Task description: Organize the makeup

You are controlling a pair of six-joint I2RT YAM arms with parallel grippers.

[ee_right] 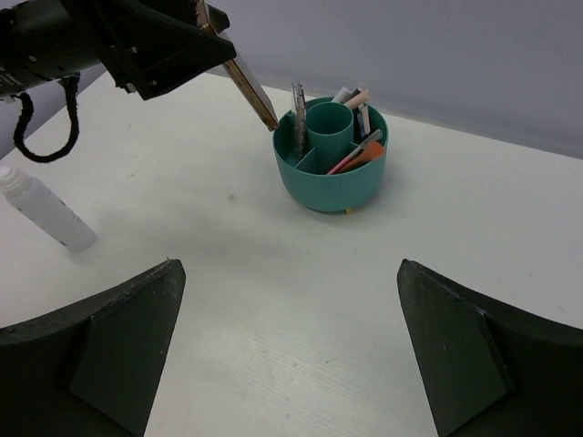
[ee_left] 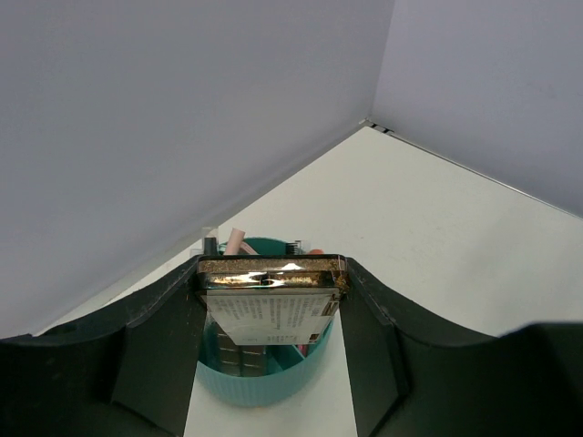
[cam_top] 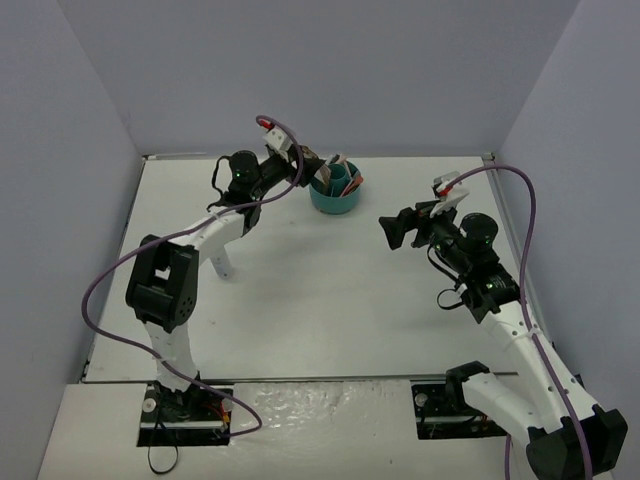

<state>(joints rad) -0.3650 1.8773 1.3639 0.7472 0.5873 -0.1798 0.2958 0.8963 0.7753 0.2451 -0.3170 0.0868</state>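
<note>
My left gripper (cam_top: 306, 160) is shut on a flat eyeshadow palette (ee_left: 271, 289) with a gold edge, held tilted just above the left rim of the round teal divided cup (cam_top: 335, 190). In the right wrist view the palette (ee_right: 241, 75) slants down toward the cup (ee_right: 331, 164). The cup holds another palette (ee_right: 298, 123) standing on edge, pink and orange sticks (ee_right: 357, 155) and other thin items. A white bottle (cam_top: 222, 263) lies on the table by the left arm; it also shows in the right wrist view (ee_right: 44, 209). My right gripper (cam_top: 392, 230) is open and empty, right of the cup.
Grey walls enclose the white table (cam_top: 330, 300) on three sides. The left arm's cable (cam_top: 110, 280) loops over the table's left side.
</note>
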